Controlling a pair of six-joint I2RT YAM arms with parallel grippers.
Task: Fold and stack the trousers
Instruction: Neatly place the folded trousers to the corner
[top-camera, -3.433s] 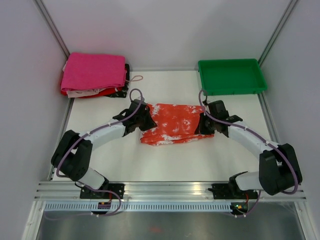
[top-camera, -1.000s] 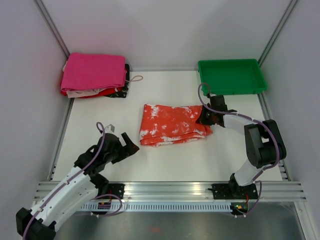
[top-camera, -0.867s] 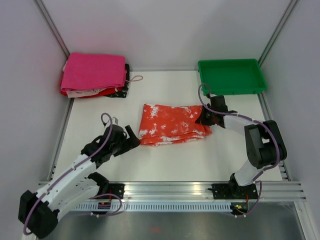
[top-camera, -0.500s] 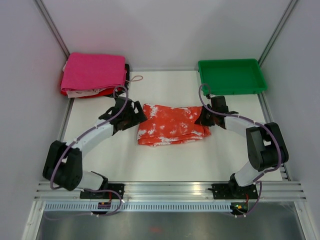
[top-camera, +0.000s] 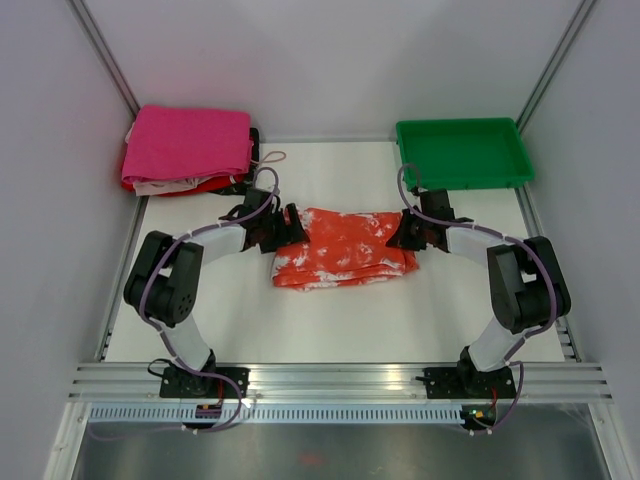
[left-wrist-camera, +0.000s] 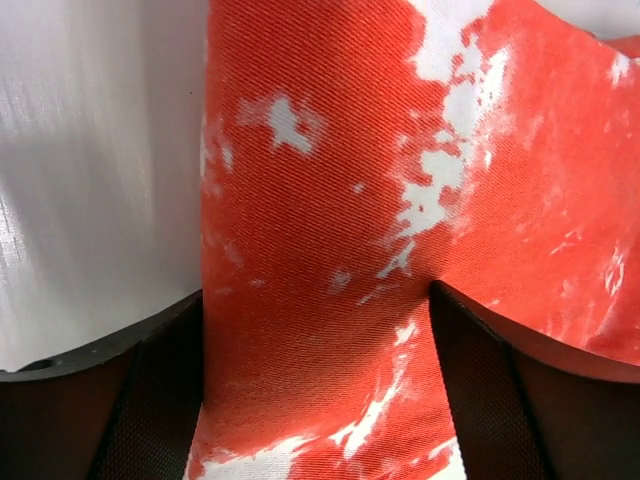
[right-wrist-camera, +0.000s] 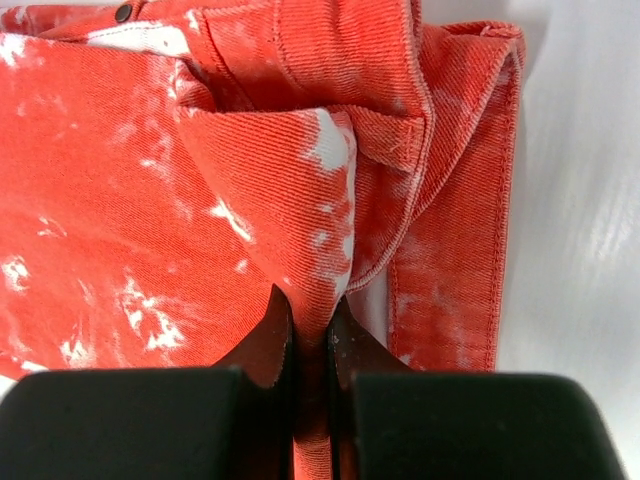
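The trousers (top-camera: 343, 250) are lying folded into a rough rectangle in the middle of the white table (top-camera: 330, 320). The right gripper (top-camera: 405, 238) has its jaws pinched tight on a raised fold at the right end. The left gripper (top-camera: 288, 228) is at the left edge, jaws spread wide with fabric between them, not squeezing. The pink cloth (top-camera: 188, 143) sits far-left, the green tray (top-camera: 515, 165) far-right.

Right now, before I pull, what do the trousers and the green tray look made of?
The trousers: woven twill, probably cotton, matte; diagonal ribs and stitched seams show. The green tray: probably moulded plastic, smooth; uniform colour, raised rim.
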